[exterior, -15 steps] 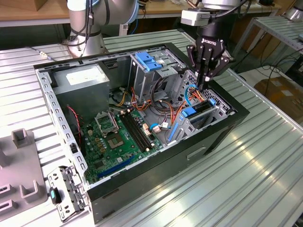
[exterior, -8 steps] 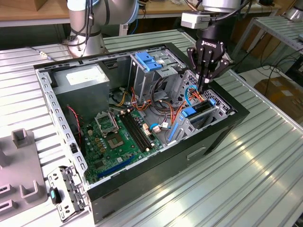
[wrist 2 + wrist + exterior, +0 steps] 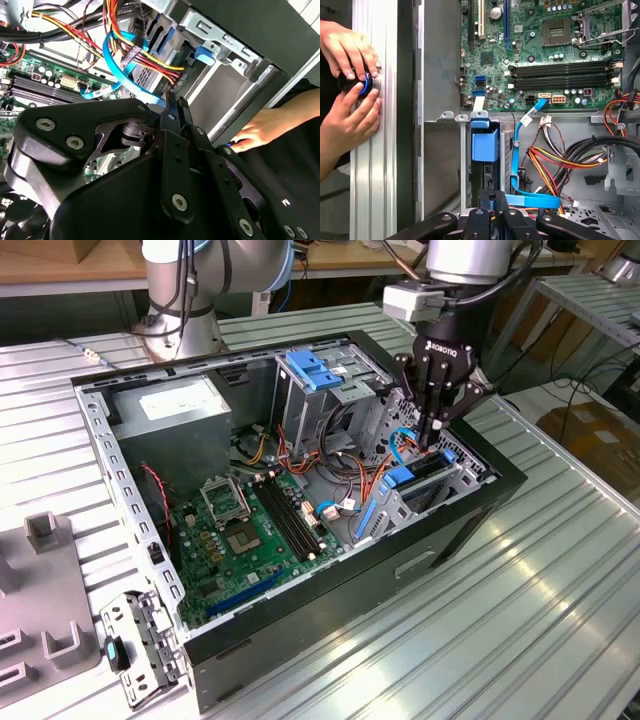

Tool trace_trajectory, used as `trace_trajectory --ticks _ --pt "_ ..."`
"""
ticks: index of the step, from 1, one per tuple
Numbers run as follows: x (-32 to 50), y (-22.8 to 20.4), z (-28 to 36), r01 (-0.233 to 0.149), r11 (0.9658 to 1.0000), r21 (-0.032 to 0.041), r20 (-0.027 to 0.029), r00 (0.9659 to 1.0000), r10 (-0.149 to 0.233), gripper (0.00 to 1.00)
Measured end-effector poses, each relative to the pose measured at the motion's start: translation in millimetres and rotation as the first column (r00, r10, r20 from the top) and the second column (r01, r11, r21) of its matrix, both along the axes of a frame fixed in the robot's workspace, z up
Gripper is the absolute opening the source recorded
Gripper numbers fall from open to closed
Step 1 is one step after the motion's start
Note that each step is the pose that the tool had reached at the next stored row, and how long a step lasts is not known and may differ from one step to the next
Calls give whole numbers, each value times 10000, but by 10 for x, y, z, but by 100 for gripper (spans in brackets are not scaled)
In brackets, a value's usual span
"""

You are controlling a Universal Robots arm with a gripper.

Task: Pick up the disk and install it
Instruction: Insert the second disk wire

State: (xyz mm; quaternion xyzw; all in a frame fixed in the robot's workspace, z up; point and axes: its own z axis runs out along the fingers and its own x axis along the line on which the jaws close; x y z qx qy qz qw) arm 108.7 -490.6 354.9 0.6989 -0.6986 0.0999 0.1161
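The disk point(image 3: 425, 472) sits on edge in the drive cage at the front corner of the case, at the exterior view's right, directly beneath my pincer point(image 3: 432, 440). It appears as a dark, narrow slab with blue plastic rails, sunk into the bay between the grey metal walls. In the first wrist view its blue plastic end point(image 3: 485, 144) faces the camera; its label cannot be seen.

The robot arm point(image 3: 190, 275) is made of fat silver tubes with a blue ring at a joint. Its gripper point(image 3: 432, 430) is black with small white letters on it and round silver screws in its dark metal links. Black cables loop around the top of the gripper.
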Motion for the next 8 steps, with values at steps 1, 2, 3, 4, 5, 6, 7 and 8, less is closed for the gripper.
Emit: trace_trajectory --ticks 1,2,3,4,5,6,7,8 --pt "-15 -1 -6 -14 10000 26 9 10000 14 16" --pt "-28 -5 -12 -22 10000 73 27 10000 22 16" --pt "-31 -11 -17 -22 9999 127 42 10000 22 16" --pt "-31 -29 -21 -25 9998 216 56 10000 24 16" --pt "-33 -63 -26 -25 9991 423 73 10000 22 16" --pt "-36 -103 -30 -24 9981 609 90 10000 19 16" --pt "-43 -157 -38 -25 9975 704 117 9999 17 16" --pt "-47 -193 -43 -29 9972 747 143 9999 18 16"
